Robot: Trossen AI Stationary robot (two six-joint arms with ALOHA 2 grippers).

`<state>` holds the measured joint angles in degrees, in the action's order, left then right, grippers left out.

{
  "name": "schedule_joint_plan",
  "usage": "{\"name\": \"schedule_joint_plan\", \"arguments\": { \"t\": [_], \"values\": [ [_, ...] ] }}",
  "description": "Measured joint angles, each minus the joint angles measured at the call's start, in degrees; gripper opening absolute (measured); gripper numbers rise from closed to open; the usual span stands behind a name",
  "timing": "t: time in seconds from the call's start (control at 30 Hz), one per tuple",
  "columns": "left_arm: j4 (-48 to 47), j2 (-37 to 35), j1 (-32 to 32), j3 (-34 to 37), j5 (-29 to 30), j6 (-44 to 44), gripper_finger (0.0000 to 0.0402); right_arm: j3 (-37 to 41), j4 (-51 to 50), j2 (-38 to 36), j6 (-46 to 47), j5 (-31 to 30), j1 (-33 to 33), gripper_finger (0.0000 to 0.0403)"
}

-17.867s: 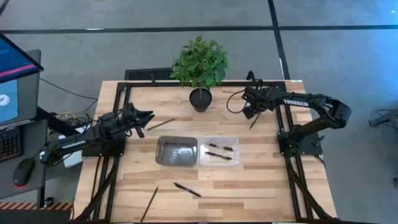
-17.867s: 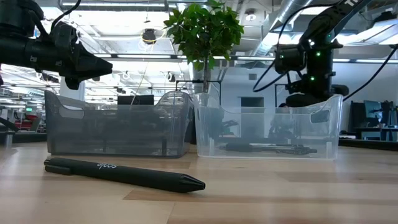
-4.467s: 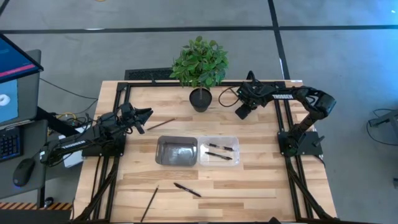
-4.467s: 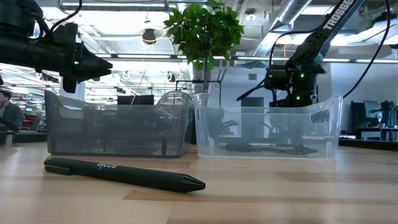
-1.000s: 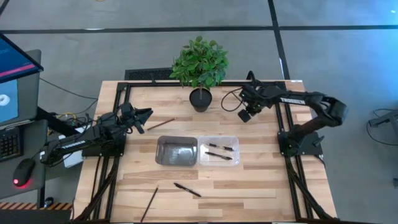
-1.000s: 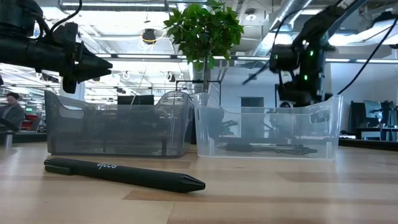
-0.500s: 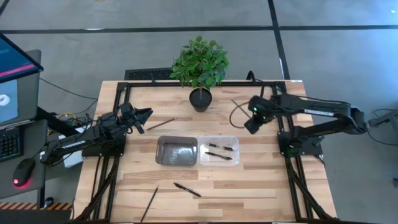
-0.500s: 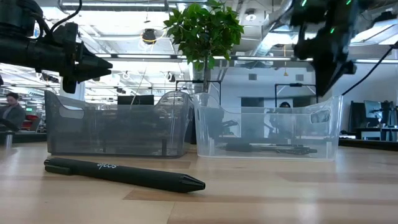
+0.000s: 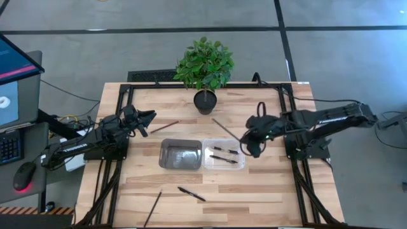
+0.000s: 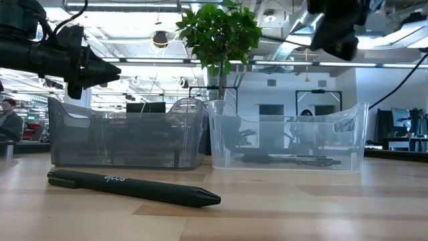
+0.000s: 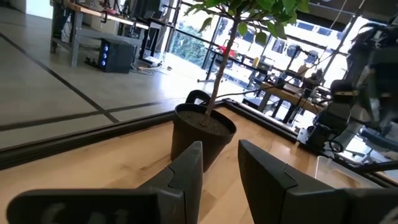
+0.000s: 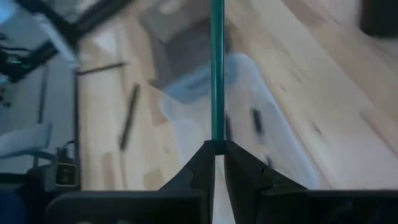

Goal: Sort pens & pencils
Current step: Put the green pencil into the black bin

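Since half a second ago the right arm has swung toward the front and a little left, and its right gripper (image 9: 245, 141) now hangs just past the right end of the clear bin (image 9: 224, 141), above the table rather than on it. Its fingers (image 12: 202, 169) are pinched tight on a pencil (image 12: 216, 68), a thin stick that looks teal in the wrist view and slants away from the gripper toward the potted plant (image 9: 205, 67) when seen from above. The arm itself is stretched out well above the table's right side, elbow out toward the edge.

The left arm has not stirred over that time: the left gripper (image 9: 148, 119) sits near the table's left side, pointing at a second pencil (image 9: 164, 126) that lies just in front of it on the wood. Its fingers (image 11: 186, 176) stand a little apart with nothing between them.

Moving outward, two pens (image 9: 224, 151) lie inside the clear bin, which touches the grey bin (image 9: 180, 154) on its left. Whether anything lies in the grey bin I cannot make out. Near the front edge a third pen (image 10: 134, 187) rests on the bare table, with a third pencil (image 9: 153, 207) just left of it. From table height, the right gripper shows only as a dark shape high over the clear bin.
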<state>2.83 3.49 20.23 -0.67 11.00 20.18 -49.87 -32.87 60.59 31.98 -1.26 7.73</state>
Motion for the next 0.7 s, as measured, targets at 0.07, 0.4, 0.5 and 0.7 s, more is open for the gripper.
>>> {"name": "schedule_joint_plan", "arguments": {
  "t": [0.07,0.4,0.5,0.7],
  "values": [
    [0.0,0.0,0.0,0.0,-0.04,-0.02,0.0094,-0.02,4.29,2.0,-1.74,0.0,0.87,0.0054],
    [-0.04,0.0,0.0,0.0,-0.06,0.0,0.0094,-0.83,19.66,14.56,-11.51,7.86,-1.15,0.0054],
    [-0.04,0.0,0.0,-0.02,-0.08,0.02,0.0094,-4.1,20.6,19.38,-12.75,8.88,-1.67,0.0054],
    [-0.08,0.0,0.0,0.0,-0.28,0.01,0.0094,-13.32,19.53,29.71,-17.63,9.87,-1.87,0.0054]
  ]
}}
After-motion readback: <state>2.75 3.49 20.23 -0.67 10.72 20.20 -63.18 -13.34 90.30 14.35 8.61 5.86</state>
